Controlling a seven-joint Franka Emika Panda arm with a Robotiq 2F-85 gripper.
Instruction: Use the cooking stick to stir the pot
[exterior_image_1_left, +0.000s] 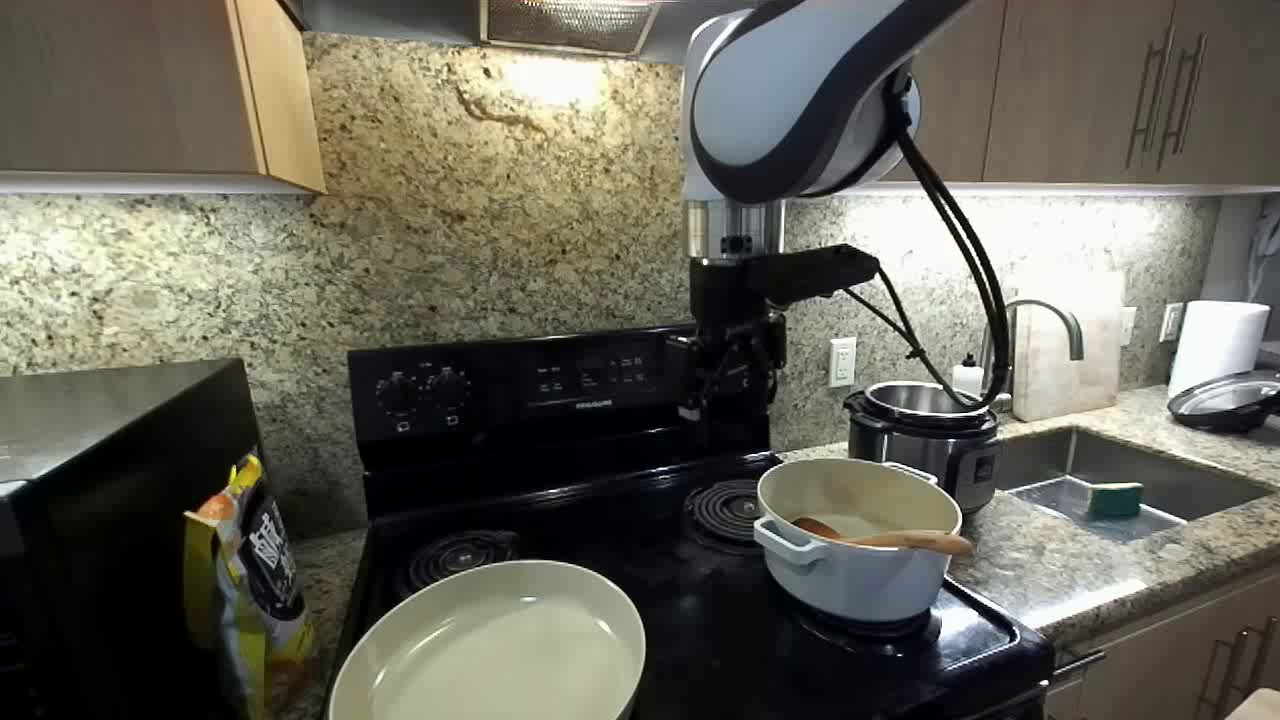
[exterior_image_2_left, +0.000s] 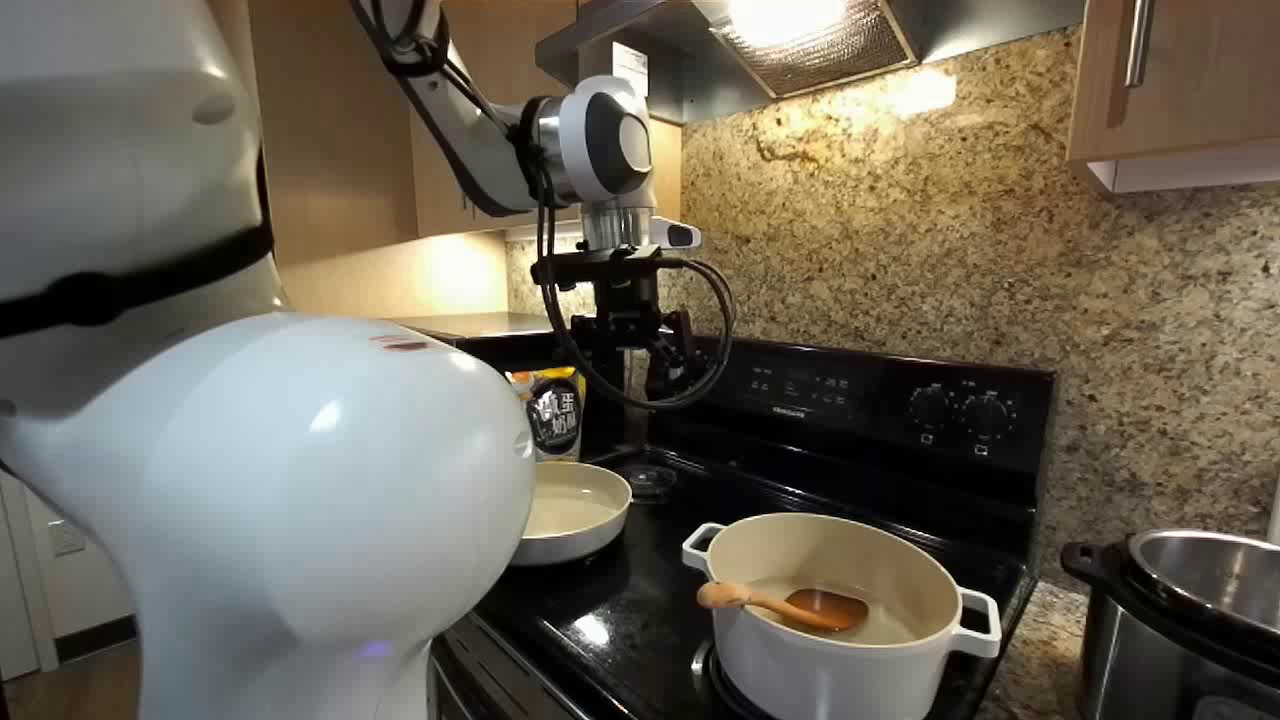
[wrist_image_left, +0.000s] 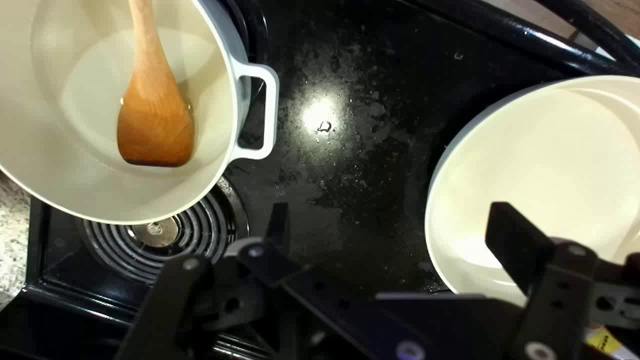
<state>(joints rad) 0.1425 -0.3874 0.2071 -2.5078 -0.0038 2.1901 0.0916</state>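
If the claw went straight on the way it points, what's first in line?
Most likely the stove top, which shows between the sides of the open claw in the wrist view. One finger overlaps the pan there; depth is unclear, so grazing it is possible.

In an exterior view the robot's white arm (exterior_image_2_left: 330, 480) bulges across the left foreground, and its slimmer forearm (exterior_image_2_left: 470, 150) slopes down from the top edge to a rounded white-and-grey wrist joint (exterior_image_2_left: 630, 142). Under that joint hangs the black pincer (wrist_image_left: 391, 215), pointing straight down in both exterior views. In the wrist view its two dark fingers (wrist_image_left: 515, 245) stand spread wide apart. Black cables (exterior_image_1_left: 998, 335) droop from the wrist joint in a long loop beside the pincer, and a dark housing (exterior_image_1_left: 815, 275) juts out sideways above it.
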